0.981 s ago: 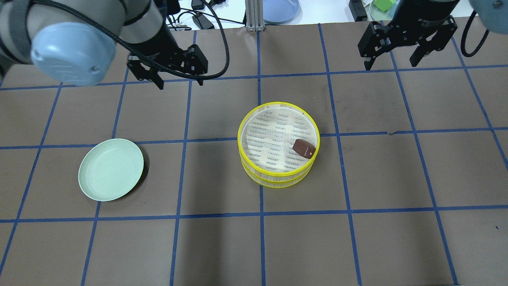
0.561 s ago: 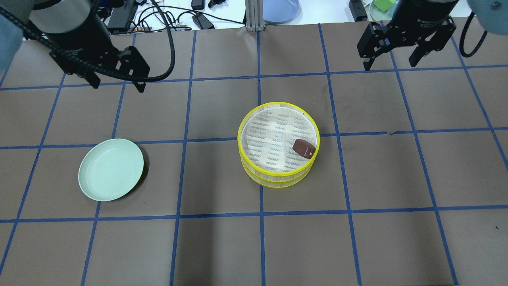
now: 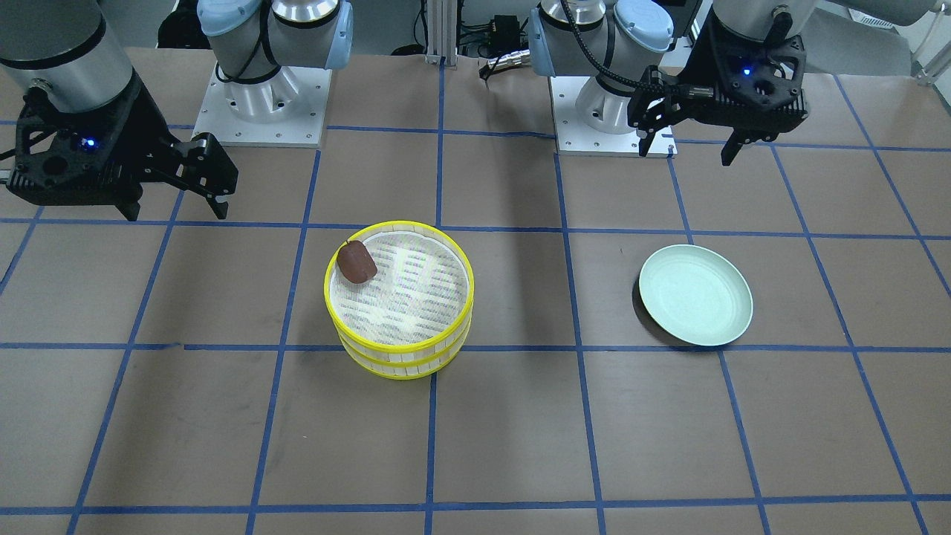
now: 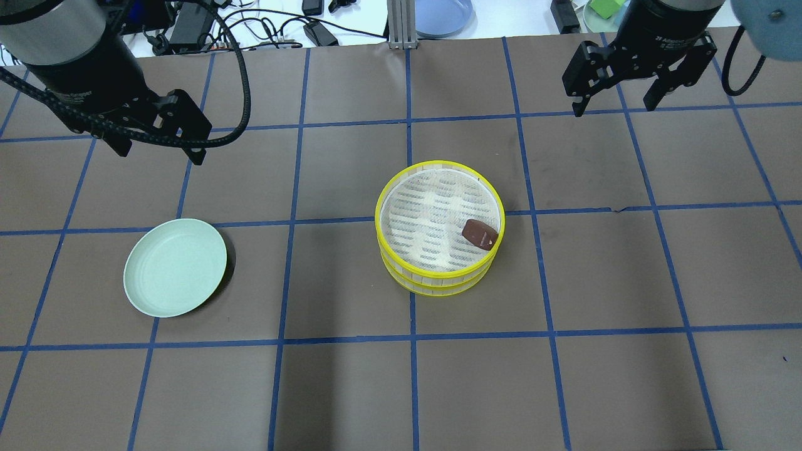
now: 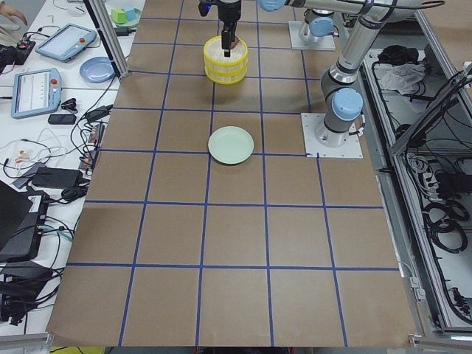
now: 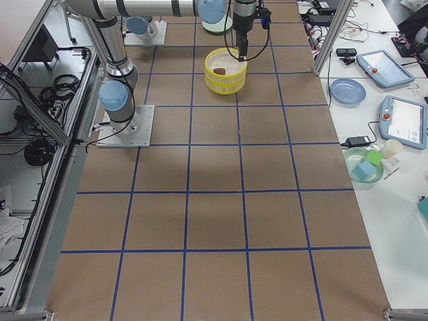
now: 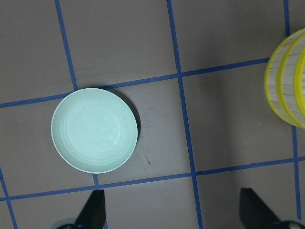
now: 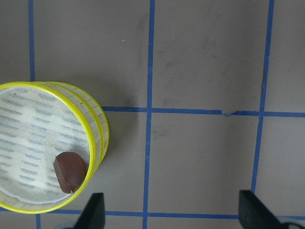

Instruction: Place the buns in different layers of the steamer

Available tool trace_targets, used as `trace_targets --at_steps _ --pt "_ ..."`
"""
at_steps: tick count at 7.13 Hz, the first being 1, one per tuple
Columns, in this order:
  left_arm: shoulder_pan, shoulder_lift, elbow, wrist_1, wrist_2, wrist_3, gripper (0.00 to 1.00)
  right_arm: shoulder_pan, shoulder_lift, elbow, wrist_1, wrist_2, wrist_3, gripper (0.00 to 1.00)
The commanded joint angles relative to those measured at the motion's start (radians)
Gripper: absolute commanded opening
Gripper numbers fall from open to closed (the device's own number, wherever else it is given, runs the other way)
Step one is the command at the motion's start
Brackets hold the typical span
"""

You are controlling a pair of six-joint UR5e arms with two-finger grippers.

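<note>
Obs: brown bun [image 4: 480, 233] in top steamer tray [image 4: 438, 164], right side by rim. Looks light, soft; pinch gently across width. Wide open, empty: left claw [image 4: 160, 153], right claw [image 4: 614, 108].

The desk [image 4: 351, 388] is dull brown with a blue tape grid. The 2 steamer layers [image 4: 432, 282] have bright yellow rims, pale slatted walls and a whitish woven floor with grey dashes. The bun [image 4: 480, 234] is dark reddish-brown, the plate [image 4: 175, 267] pale green. The left hand [image 4: 160, 153] and right hand [image 4: 614, 108] are black.
</note>
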Motion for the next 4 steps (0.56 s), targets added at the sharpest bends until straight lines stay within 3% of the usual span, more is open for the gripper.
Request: trace_targets --at_steps 1,4 --pt "0.000 0.004 -0.005 0.000 -0.002 0.000 1.00 -0.005 -0.011 0.011 0.000 -0.012 0.001 1.00" --pt "0.002 0.006 -0.025 0.001 0.000 0.003 1.00 -0.003 -0.030 0.011 -0.001 -0.010 0.001 1.00"
